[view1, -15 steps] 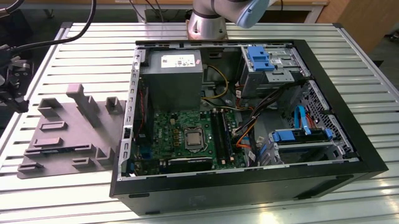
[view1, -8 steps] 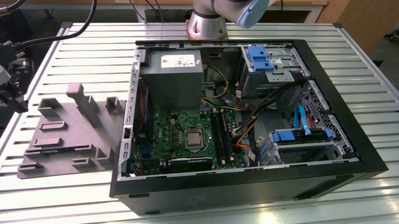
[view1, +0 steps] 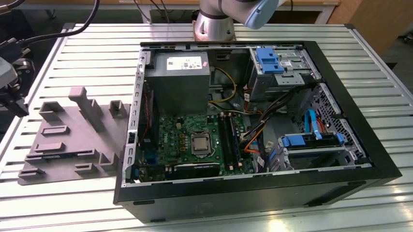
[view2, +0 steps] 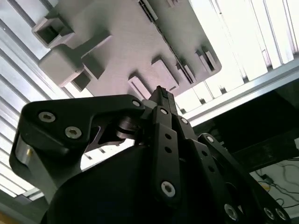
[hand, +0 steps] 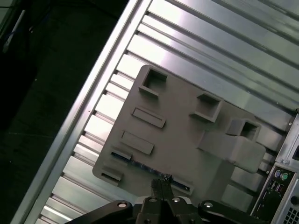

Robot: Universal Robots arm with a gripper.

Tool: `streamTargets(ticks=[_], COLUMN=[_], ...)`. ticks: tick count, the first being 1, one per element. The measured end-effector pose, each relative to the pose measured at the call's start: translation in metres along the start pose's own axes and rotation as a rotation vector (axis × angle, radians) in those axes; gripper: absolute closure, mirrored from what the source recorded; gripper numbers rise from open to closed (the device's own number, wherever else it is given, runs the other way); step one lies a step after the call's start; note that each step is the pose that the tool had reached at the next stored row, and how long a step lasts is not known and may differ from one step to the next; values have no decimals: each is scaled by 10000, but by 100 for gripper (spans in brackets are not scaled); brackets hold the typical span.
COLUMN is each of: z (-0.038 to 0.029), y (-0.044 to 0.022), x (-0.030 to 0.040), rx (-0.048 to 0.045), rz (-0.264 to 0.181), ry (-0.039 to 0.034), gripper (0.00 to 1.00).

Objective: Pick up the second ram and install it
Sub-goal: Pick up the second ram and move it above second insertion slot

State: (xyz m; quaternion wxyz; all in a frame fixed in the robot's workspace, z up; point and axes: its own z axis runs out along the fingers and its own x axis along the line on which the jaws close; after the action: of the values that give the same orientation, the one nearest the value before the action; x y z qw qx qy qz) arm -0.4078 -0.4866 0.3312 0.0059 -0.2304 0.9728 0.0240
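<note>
We are looking down past the gripper, which is hanging over the grey holder tray on the slatted aluminium table, clear of the tray and not touching anything. Its fingers are sitting pressed together, as far as we are able to judge in both wrist views, and they are carrying nothing. The second ram is lying in the tray as a thin dark strip standing on edge, with a bluish end showing. It is running between the small slotted blocks along the tray's edge, which we are taking to be there to prop it upright so that its top edge can be pinched from above. In the first wrist view the fingertips are lining up almost over the middle of that strip, which is suggesting to us that the pick is being approached rather than made. In the exterior view the open computer case is lying just beside the tray on the view's right, with its motherboard facing up and the long memory slots exposed for a straight downward push.
</note>
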Motion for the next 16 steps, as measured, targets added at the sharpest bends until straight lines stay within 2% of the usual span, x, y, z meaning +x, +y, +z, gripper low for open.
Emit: streamTargets(ticks=[16], z=[5], y=[0], x=[0], rx=[-51], rz=[-2241], ry=[98], gripper=[89])
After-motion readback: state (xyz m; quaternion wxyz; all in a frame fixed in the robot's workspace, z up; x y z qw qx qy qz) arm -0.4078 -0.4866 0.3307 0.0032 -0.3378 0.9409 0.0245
